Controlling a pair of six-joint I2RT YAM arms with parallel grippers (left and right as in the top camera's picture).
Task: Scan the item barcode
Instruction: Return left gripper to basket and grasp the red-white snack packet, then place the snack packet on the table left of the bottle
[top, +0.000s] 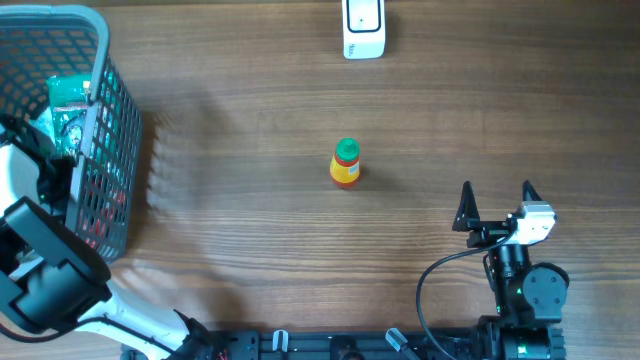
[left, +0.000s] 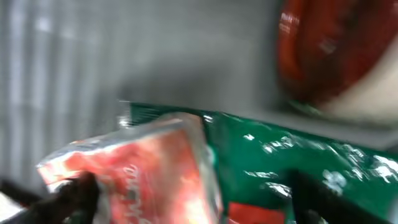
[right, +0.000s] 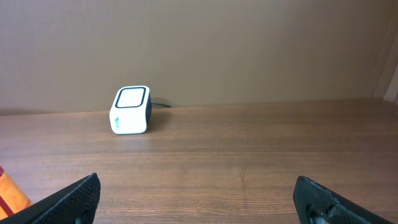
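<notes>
Two arms at a brown wood-grain table (top: 250, 110), matte with fine straight grain. Far left: grey plastic basket (top: 120, 100), open lattice walls with a solid rim, and the left arm reaches down into it. A glossy green packet (top: 68, 95) shows just inside the rim. The left wrist view is blurred. The left gripper (left: 193, 202) has its dark fingers (left: 68, 199) set wide apart at the bottom corners. Between them lie a crinkly red packet (left: 149, 168) with a silvery sealed edge and the shiny green packet (left: 292, 155). The red one overlaps the green one's left end. The fingers don't clamp either packet yet, only straddle them. A red round object (left: 329, 43), glossy with a pale underside, sits against the basket wall at upper right; too blurred to name. Table centre: small bottle (top: 345, 165), upright, with a yellow-orange body, red band and green cap, well apart from both arms; only its orange edge (right: 9, 193) shows in the right wrist view. Far centre: barcode scanner (top: 363, 28), a white rounded plastic block with a dark-framed pale window on top, seen upright (right: 130, 110) against a plain beige wall. Near right: right gripper (top: 497, 190) has its black pointed fingers spread fully wide with nothing between them, and sits high over bare wood (right: 199, 202), facing the scanner.
</notes>
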